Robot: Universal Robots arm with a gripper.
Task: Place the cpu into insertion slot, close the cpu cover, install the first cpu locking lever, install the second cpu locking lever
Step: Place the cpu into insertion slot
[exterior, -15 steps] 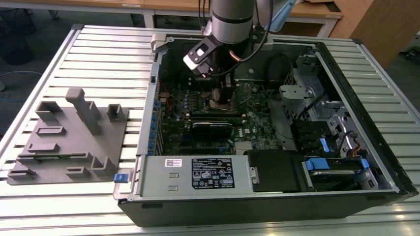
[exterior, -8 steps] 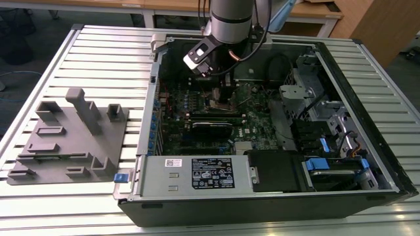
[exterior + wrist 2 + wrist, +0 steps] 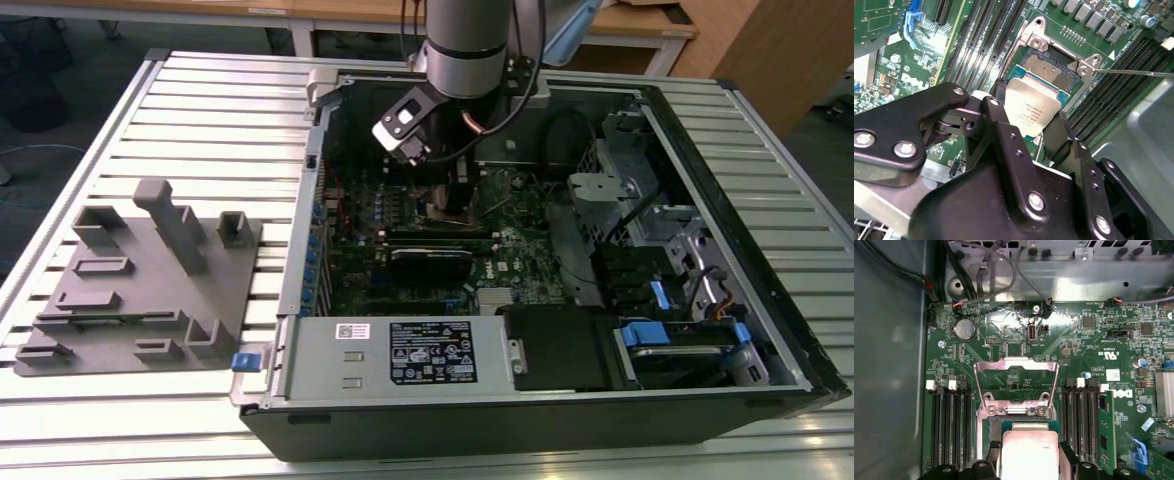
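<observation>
- The gripper [image 3: 1030, 121] has its 2 jaws clamped on opposite edges of the cpu [image 3: 1026, 102].
- The insertion slot [image 3: 1046, 67] lies uncovered just beneath and ahead of the jaws.
- The cpu cover [image 3: 1016, 363] stands swung open beyond the slot.

arm [image 3: 465, 45]: silver-grey cylinder, black band | hand [image 3: 1029, 116]: matte black jointed linkages | screws [image 3: 1036, 201]: silver, round-headed

cpu [image 3: 1031, 111] top silvery matt metal (smooth); cpu cover [image 3: 1016, 363] shiny metal.
</observation>
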